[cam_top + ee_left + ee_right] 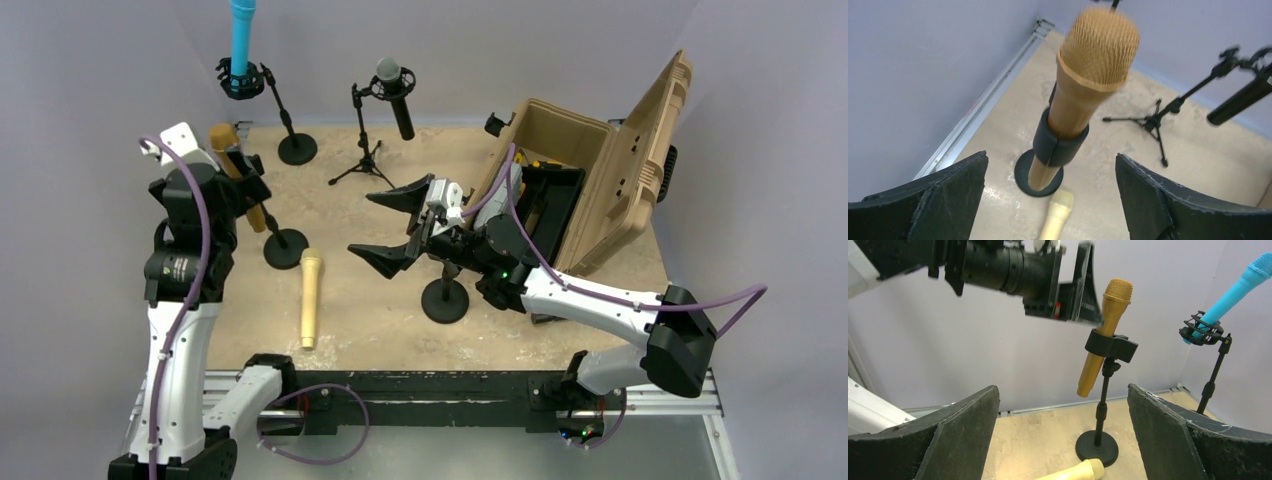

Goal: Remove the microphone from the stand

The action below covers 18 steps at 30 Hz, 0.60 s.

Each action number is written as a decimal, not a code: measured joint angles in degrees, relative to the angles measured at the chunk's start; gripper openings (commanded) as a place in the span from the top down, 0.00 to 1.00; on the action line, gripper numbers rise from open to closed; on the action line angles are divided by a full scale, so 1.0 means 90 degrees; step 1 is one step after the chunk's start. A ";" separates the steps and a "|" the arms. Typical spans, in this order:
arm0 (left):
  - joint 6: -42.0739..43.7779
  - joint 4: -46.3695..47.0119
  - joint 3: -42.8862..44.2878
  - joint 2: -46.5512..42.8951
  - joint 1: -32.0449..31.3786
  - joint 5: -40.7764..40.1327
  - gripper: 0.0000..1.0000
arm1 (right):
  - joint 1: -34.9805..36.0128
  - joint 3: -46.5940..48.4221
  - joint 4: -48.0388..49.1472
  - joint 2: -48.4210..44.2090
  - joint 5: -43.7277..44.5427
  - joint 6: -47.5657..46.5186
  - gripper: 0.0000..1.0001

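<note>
top view: left arm [190, 215] covers the middle of the gold microphone [223, 136]; blue microphone [242, 35] cut off by the top edge; case [640, 150] contents too dark to tell. left wrist view: gold head blurred; cream microphone [1055, 220] cut by the bottom edge; black microphone [1243, 97] blurred, cut at right.

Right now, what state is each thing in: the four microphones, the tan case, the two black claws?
Gold metal microphone: tilted, held in clip stand.
Cream microphone: lying loose on the table.
Blue microphone: mounted on tall stand.
Black microphone: mounted on tripod stand.
Tan hard case: lid open.
Left gripper: open, empty.
Right gripper: open, empty.
</note>
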 measured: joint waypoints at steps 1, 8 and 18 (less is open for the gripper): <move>-0.0199 -0.0131 0.0321 0.0170 0.0000 -0.0112 0.00 | 0.0000 -0.0002 0.0010 -0.0005 -0.0002 0.0000 0.03; -0.1287 -0.1154 0.2329 0.1299 0.0005 -0.0559 0.00 | 0.0000 -0.0002 0.0039 -0.0005 -0.0022 0.0000 0.03; -0.1345 -0.1571 0.2620 0.1984 -0.0134 -0.1008 0.10 | 0.0000 -0.0002 0.0053 -0.0005 -0.0041 0.0000 0.03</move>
